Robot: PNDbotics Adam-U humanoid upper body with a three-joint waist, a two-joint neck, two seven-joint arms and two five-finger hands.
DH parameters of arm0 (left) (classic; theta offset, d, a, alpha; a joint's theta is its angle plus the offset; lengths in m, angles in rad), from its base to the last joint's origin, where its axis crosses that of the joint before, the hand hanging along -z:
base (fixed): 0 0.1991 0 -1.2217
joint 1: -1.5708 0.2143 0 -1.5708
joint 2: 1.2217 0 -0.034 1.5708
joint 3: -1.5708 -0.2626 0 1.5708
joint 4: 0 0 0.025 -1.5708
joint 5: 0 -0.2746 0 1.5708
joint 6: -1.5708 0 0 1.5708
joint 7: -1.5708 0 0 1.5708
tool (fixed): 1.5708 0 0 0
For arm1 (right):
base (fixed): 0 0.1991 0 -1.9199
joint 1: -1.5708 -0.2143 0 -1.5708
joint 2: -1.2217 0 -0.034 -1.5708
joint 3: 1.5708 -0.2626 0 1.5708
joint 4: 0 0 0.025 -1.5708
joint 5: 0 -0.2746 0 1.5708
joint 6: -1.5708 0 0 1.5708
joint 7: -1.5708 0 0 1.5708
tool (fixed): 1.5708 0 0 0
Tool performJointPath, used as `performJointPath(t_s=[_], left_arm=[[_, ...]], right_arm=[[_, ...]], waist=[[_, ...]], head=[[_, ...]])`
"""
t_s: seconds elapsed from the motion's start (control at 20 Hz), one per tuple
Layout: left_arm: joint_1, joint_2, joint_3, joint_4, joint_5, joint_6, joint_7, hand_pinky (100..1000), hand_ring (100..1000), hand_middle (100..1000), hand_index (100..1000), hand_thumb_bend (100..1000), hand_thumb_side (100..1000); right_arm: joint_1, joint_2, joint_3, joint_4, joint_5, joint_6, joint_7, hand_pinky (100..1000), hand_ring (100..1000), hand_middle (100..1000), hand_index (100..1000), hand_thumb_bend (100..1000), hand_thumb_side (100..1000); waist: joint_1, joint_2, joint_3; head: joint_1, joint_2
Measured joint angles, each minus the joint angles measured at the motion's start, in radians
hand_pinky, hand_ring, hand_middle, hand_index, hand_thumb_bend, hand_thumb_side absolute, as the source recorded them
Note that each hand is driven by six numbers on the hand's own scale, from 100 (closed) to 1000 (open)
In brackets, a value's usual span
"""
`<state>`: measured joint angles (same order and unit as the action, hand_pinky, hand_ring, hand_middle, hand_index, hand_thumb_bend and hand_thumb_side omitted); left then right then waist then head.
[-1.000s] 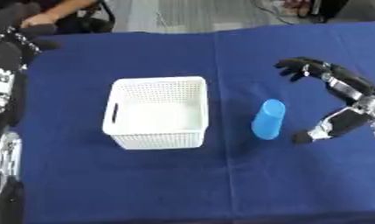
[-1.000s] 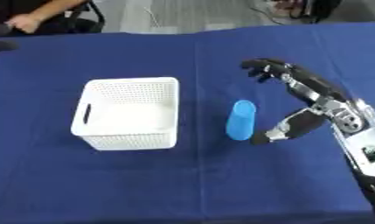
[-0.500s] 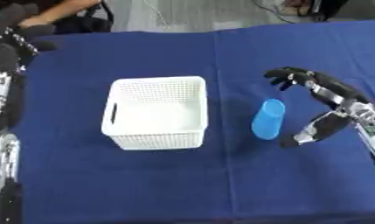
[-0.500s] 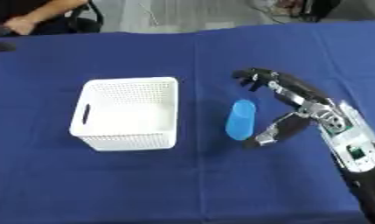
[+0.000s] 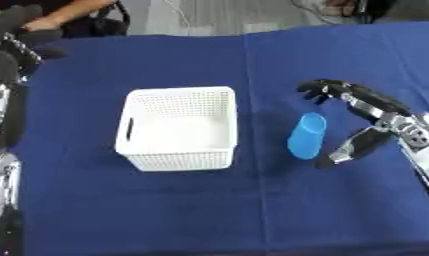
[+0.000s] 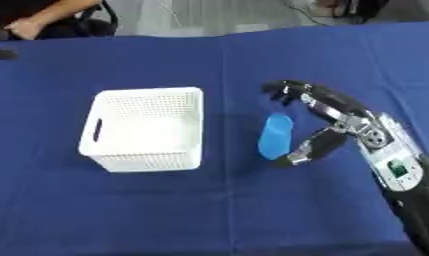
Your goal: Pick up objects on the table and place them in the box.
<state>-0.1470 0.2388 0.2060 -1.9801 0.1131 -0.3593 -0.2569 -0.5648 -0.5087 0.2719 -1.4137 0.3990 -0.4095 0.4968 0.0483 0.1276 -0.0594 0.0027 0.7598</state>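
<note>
Change: right hand (image 5: 375, 117) is closing in on the blue cup (image 5: 306, 135), fingers spread open around it.
Cup: standing at 3 o'clock of the white basket (image 5: 177, 128) on the blue surface (image 5: 209, 210).
Left hand (image 5: 9, 55): resting at 10 o'clock; finger state unclear.

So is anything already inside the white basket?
No, the white basket shows only its bare white floor, and the blue cup stands on the cloth beside it.

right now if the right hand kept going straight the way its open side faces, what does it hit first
Probably the blue cup. The right hand is open toward its left, fingers above the cup and thumb below, apart from it as far as I can tell. Further along that line stands the white basket.
</note>
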Motion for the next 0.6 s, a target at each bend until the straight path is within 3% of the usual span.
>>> performJointPath(t_s=[0.6], left_arm=[[-0.003,0.000,0.000,0.000,0.005,0.002,-0.003,738,777,901,938,1000,764]], right_arm=[[-0.019,0.000,0.000,0.053,0.020,-0.005,-0.004,754,834,892,1000,915,494]], waist=[[0.000,0.001,0.002]], head=[[-0.006,-0.004]])
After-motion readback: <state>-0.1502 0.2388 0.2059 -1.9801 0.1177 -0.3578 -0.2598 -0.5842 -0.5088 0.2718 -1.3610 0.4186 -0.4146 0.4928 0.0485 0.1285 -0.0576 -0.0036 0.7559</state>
